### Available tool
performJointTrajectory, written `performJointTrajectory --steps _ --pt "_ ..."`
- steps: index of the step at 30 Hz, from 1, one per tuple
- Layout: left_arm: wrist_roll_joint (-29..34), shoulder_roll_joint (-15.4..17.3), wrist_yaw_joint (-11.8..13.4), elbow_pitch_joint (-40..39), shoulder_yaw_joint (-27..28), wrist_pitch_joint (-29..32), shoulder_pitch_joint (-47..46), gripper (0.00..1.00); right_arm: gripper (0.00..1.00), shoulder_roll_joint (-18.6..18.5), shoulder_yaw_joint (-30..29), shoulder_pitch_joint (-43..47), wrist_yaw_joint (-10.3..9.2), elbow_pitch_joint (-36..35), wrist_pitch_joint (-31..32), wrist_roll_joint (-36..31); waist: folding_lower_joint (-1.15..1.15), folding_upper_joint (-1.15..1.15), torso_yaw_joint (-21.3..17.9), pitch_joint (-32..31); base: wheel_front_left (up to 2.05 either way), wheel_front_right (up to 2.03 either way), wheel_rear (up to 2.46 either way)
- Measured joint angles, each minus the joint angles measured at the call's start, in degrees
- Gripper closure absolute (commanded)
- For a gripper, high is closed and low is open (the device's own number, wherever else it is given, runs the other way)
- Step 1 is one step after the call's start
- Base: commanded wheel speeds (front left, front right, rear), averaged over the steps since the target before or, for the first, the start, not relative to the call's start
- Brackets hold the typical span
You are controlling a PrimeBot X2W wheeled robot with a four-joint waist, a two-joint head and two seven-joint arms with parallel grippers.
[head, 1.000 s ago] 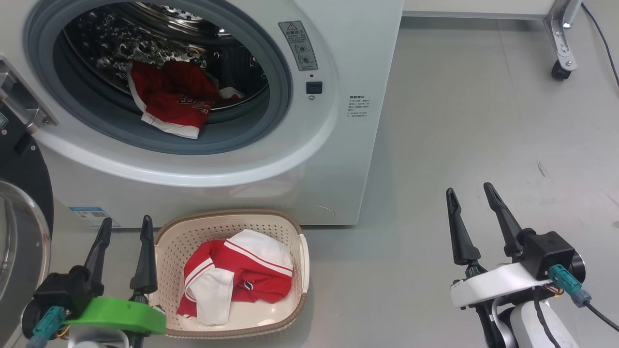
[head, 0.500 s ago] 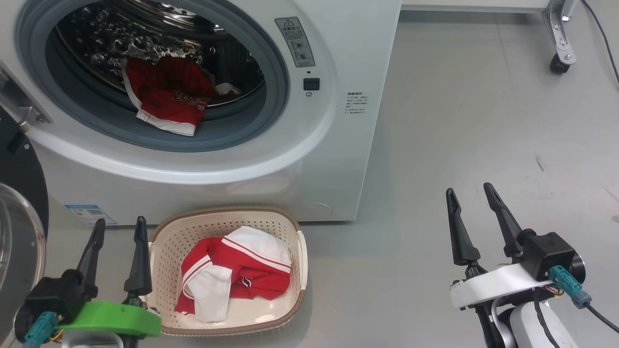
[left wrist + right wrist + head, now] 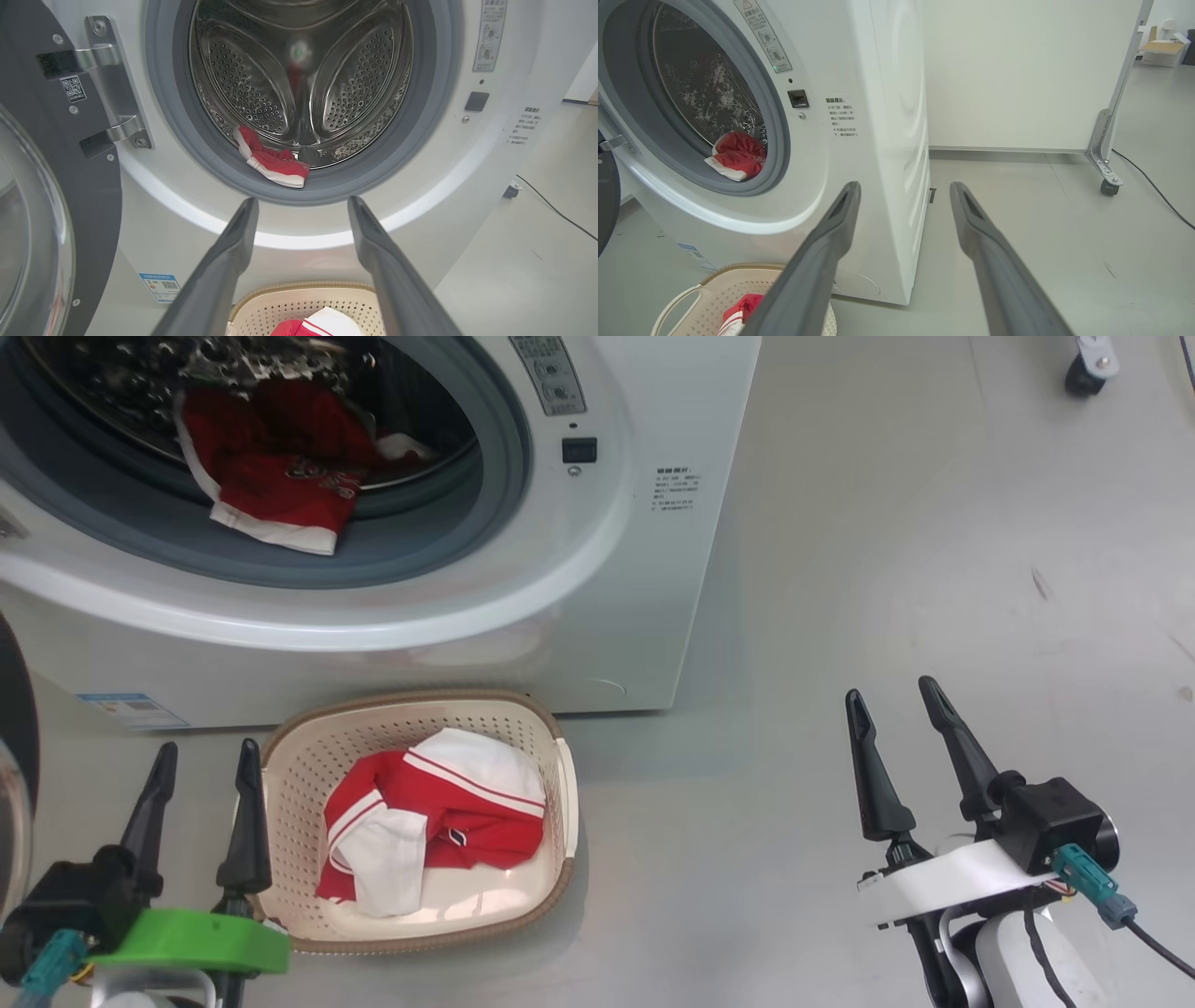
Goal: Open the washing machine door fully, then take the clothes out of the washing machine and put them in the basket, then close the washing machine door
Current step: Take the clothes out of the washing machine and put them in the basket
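The white washing machine [image 3: 597,569] stands with its porthole uncovered. The washing machine door [image 3: 70,186] is swung open to the left, black rim and glass showing. Red and white clothes [image 3: 271,476] lie at the drum's front lip, also seen as clothes [image 3: 273,163] in the left wrist view. The cream basket [image 3: 411,698] sits on the floor before the machine and holds more red and white clothes [image 3: 439,812]. My left gripper [image 3: 207,747] is open and empty, just left of the basket. My right gripper [image 3: 888,689] is open and empty over bare floor to the right.
Grey floor stretches to the right of the machine. A metal frame leg on a caster [image 3: 1108,186] stands at the far right with a black cable [image 3: 1153,191] trailing beside it. A white wall panel [image 3: 1017,70] runs behind.
The whole head picture has shifted up and left, so the camera has moved. Clothes, basket and door lie as before. Both grippers stay open.
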Motion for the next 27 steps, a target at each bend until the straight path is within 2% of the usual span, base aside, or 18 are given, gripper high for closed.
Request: performJointTrajectory --steps 4,19,27 --pt "-0.12 0.97 -0.05 -0.26 0.05 0.41 -1.87 0.00 0.00 0.02 0.15 -0.75 -0.09 -0.65 0.00 -0.05 0.00 0.00 -0.73 2.29 0.00 0.00 0.00" --pt "-0.09 8.18 -0.52 0.24 -1.09 11.77 -17.00 0.00 0.00 0.12 2.43 -6.05 -0.56 -3.15 0.00 -1.52 0.00 0.00 -3.93 12.22 0.00 0.00 0.00" --pt "0.05 11.96 -0.53 4.37 -1.26 20.24 -26.41 0.00 0.00 0.32 3.91 -8.98 -0.96 -3.70 0.00 -1.56 0.00 0.00 -6.42 17.96 0.00 0.00 0.00"
